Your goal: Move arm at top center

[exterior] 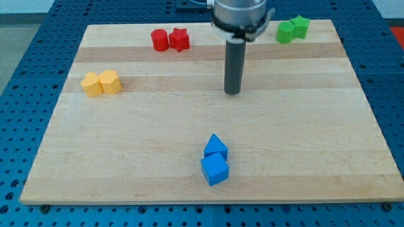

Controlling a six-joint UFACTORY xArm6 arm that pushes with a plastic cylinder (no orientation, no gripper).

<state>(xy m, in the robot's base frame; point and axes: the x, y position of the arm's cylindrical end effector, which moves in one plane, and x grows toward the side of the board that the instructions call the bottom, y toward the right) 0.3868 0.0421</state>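
My tip [233, 92] rests on the wooden board [303, 139], a little above and right of its middle. No block touches it. Two red blocks sit at the view's top, left of the rod: a red cylinder [160, 40] and a red star [180, 40], touching. Two green blocks [292, 29] sit together at the top right. Two yellow blocks [101, 83] lie side by side at the left. Two blue blocks lie below the tip near the bottom: a blue triangle and a blue cube [215, 169].
The board lies on a blue perforated table [25, 94] that shows around all its edges. The arm's grey body [242, 16] hangs over the board's top centre.
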